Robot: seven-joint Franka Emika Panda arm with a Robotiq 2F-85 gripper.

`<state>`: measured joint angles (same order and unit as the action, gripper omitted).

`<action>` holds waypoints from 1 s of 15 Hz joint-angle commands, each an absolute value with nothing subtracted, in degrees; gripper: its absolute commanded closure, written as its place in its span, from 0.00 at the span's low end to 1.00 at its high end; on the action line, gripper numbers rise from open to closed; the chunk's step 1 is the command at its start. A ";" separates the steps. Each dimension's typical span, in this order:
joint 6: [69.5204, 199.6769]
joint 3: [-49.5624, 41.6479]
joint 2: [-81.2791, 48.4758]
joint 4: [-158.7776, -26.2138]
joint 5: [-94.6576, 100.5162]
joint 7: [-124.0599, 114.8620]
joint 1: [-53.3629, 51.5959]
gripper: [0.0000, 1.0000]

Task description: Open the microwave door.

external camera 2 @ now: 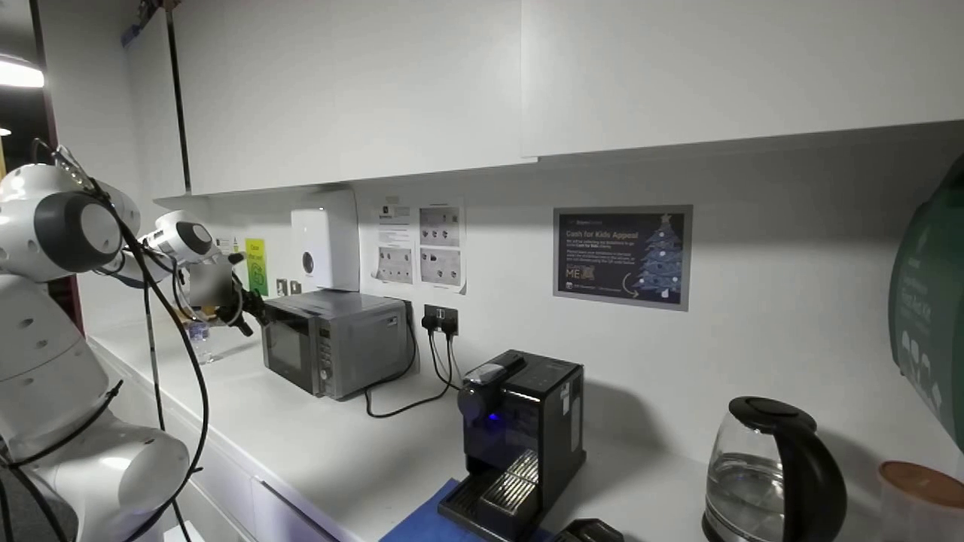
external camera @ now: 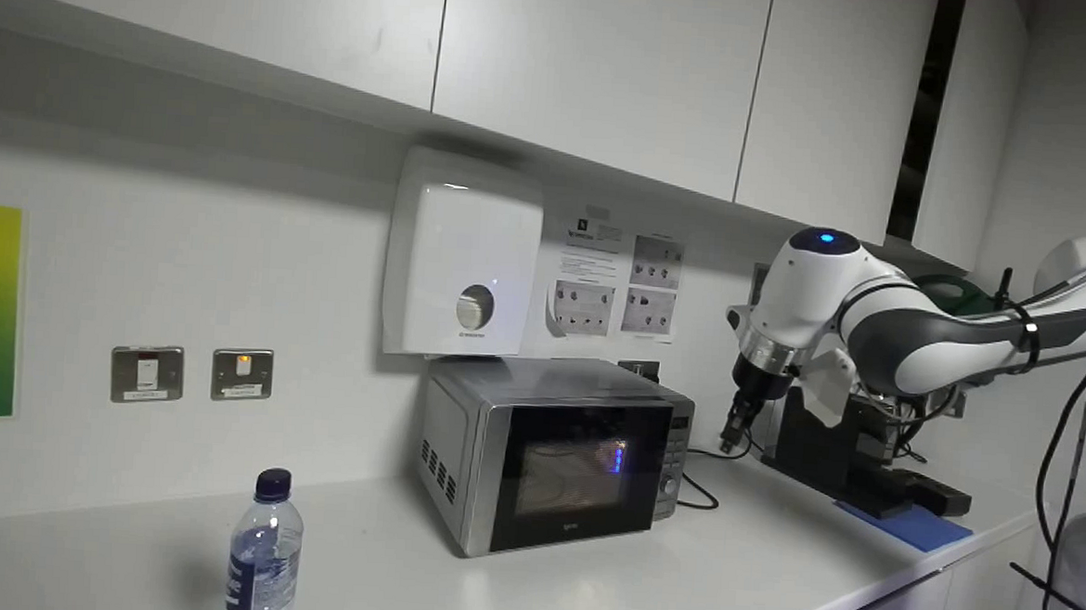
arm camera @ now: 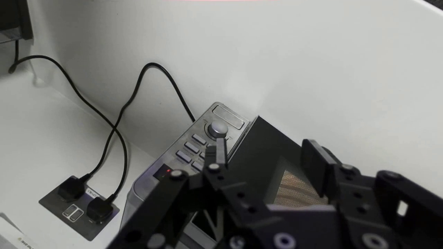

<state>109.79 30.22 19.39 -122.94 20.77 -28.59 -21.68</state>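
Wrist view: the gripper (arm camera: 264, 157) has its fingers (arm camera: 349, 195) spread, and the dark door (arm camera: 273, 173) shows between and beyond them. Past the picture-left finger sits a panel (arm camera: 188, 148) with a knob (arm camera: 218, 128); a red mark glowing on it shows only here.

In an exterior view, the arm (external camera: 931, 349) has its wrist bent so the gripper points down, slightly tilted. Picture-left of it and apart stands the microwave (external camera: 548, 382), door closed with a blue glow on it, the inside unclear. Well beyond it from the gripper, a capped bottle (external camera: 265, 551) holds clear liquid.

In an exterior view, the gripper appears dark against the microwave's front corner, too small to judge the fingers. A coffee machine (external camera 2: 561, 421) stands apart from it, and well beyond that are a kettle (external camera 2: 753, 474), part-filled with clear liquid, and a lidded tub (external camera 2: 919, 502), contents unclear. Kettle and tub appear in this view alone.
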 commanded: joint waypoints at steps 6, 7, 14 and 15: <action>108.06 31.98 20.95 -121.33 24.34 -27.76 -20.77 0.00; 108.04 32.09 20.91 -121.25 24.65 -27.76 -20.76 0.00; 109.71 32.29 19.29 -121.70 23.93 -28.34 -20.93 0.00; 109.71 32.29 19.17 -121.70 23.93 -28.34 -20.94 0.00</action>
